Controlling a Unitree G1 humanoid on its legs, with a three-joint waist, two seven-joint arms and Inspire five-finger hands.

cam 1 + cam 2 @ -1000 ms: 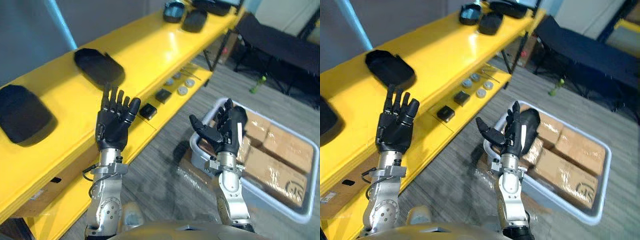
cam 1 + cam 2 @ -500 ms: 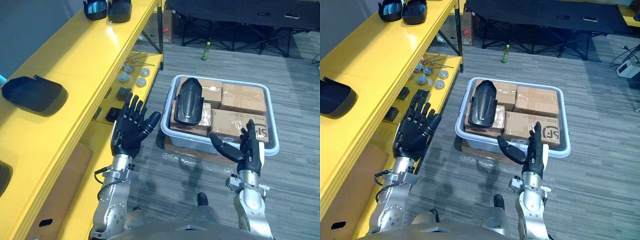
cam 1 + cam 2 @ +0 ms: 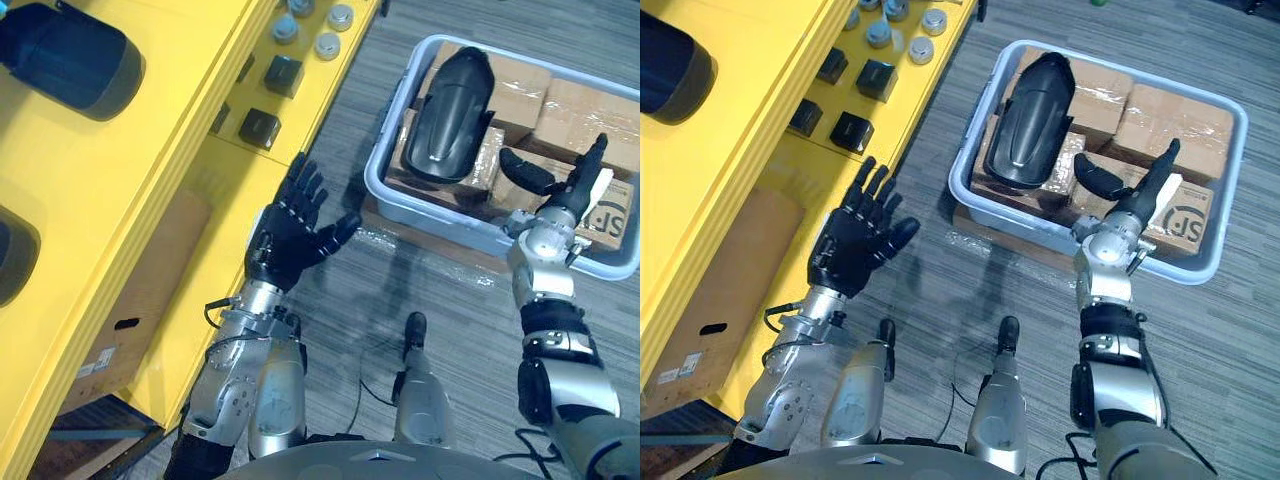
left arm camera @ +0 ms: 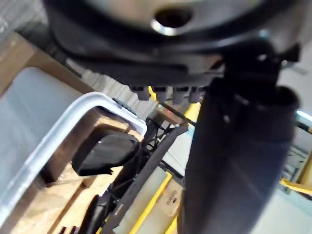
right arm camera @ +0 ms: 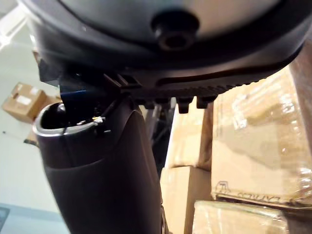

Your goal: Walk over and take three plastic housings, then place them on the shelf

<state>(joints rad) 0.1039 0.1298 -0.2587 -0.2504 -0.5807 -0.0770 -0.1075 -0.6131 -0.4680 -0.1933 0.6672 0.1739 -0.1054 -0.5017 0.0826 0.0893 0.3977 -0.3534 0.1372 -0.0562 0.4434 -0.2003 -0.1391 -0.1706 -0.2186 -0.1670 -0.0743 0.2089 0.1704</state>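
Right hand (image 3: 562, 193) reached over grey bin (image 3: 371, 172), fingers spread, black housing (image 3: 447, 115) at its ten o'clock, left hand (image 3: 290, 240) released beside yellow shelf (image 3: 100, 200), shelf housings (image 3: 70, 55) cut off

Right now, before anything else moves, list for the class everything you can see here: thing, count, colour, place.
plastic housings on the shelf: two, black, top board.
plastic housing in the bin: one, black, lying on the boxes.
shelf: one, yellow, along the robot's left.
bin: one, pale grey, right of the shelf.
cardboard boxes: several, brown, packed in the bin.
black blocks: four, lower board.
round discs: several, grey, lower board beyond the blocks.
cardboard carton: one, brown, under the shelf.
left hand: dark, open, raised beside the shelf.
right hand: dark, open, over the bin's boxes.
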